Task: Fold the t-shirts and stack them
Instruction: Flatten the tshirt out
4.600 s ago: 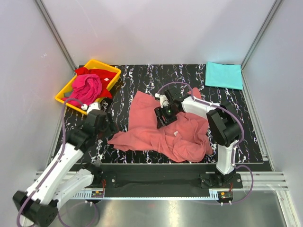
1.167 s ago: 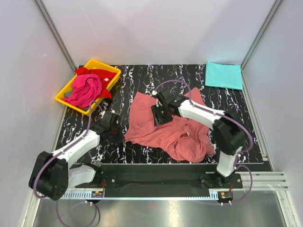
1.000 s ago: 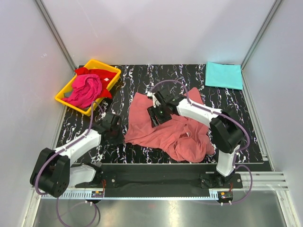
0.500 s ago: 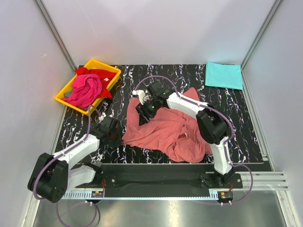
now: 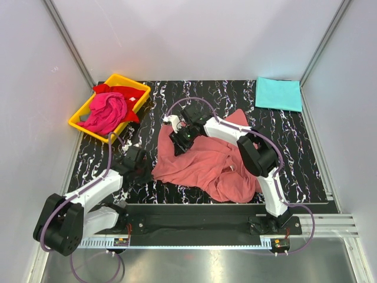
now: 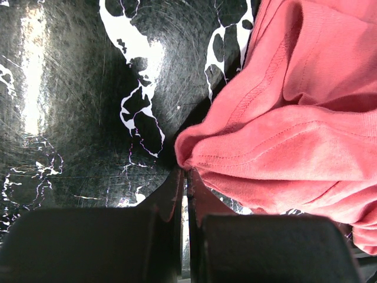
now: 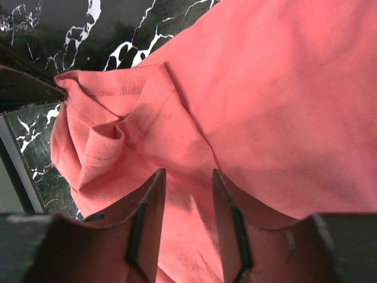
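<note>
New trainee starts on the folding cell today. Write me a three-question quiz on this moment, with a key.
1. What is the left end effector shut on?
2. How many shirts lie in the yellow tray? A one; B two; C none.
3. True or false: the turquoise t-shirt lies folded flat on the table, apart from the salmon-pink t-shirt.
Key: 1 an edge of the salmon-pink t-shirt; 2 B, the magenta t-shirt and the red t-shirt; 3 true.

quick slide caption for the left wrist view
Left gripper, fingers closed on a folded edge of the salmon-pink t-shirt above the black marbled table.
</note>
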Controlling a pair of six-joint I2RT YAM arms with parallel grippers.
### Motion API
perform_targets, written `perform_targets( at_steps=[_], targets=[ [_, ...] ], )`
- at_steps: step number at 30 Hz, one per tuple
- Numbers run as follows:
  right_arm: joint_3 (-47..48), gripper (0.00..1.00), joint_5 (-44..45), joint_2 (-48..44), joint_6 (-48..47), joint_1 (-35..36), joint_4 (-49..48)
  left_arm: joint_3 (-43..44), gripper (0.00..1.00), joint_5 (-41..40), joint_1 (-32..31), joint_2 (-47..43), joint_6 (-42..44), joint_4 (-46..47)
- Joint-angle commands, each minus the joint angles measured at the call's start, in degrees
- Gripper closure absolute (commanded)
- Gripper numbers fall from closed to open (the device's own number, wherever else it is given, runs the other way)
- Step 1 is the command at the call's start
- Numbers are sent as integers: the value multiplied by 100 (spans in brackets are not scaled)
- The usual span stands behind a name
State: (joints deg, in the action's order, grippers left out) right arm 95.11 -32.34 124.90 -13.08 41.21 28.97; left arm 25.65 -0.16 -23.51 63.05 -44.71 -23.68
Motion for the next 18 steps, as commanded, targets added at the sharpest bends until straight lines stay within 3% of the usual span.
perform_targets(
  at_steps=[1,3,7,10,11,14,18],
  targets=[
    [148,54,35,34,-176,36,124,-104,100,-247,30,-73,-3,4],
    [131,48,-105,43,-265,36,354,-104,100,-274,30,-117,-3,-14],
    [-54,47,-185,-27,-336,36,557,-78,100,-291,30,-126,-11,-14],
    [-212,61,-63,-184,-213,36,339,-17,100,-291,30,-91,-29,-5],
    [-264,77,7,-246,-160,36,224,19,100,-291,30,-82,-20,-5],
    [-309,100,709,-501,112,1,-23,378,100,-352,30,-64,32,-66],
    [-657,100,2743,-1455,1259,-174,-119,1256,100,-476,30,-265,33,-566]
  ],
)
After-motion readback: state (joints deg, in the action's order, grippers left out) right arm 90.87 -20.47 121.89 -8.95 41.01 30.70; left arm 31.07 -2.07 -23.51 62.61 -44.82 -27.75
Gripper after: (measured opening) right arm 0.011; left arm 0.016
